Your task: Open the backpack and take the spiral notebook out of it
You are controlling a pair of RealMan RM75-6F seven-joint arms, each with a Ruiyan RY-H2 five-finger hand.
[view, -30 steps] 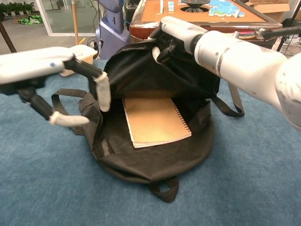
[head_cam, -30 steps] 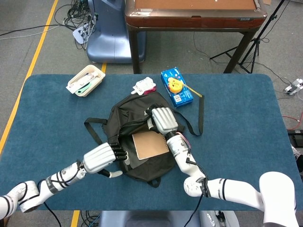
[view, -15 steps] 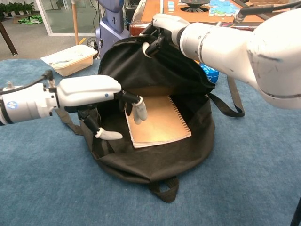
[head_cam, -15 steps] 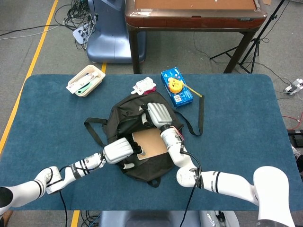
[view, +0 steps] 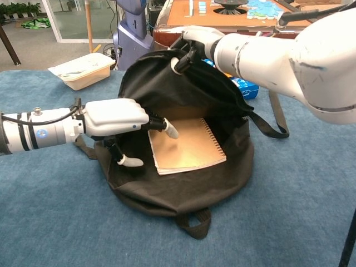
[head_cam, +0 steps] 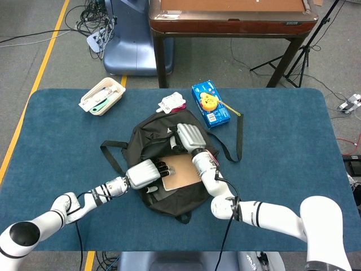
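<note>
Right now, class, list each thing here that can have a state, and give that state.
Black fabric backpack: open, flap held up.
Brown spiral notebook: flat inside the backpack.
Left hand: fingers reaching onto the notebook, not gripping it.
Right hand: grips the raised flap.
Cream plastic tray: holding small items.

one backpack (head_cam: pixel 148 141), one spiral notebook (view: pixel 186 146), one tray (head_cam: pixel 102 96), two hands (head_cam: pixel 142 172) (head_cam: pixel 190 137), perhaps two packets (head_cam: pixel 210 103) (head_cam: pixel 171 103)

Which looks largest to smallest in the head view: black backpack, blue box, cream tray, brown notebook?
1. Black fabric backpack
2. Brown spiral notebook, blue box, cream tray: too alike to rank, and the notebook is partly hidden.
</note>
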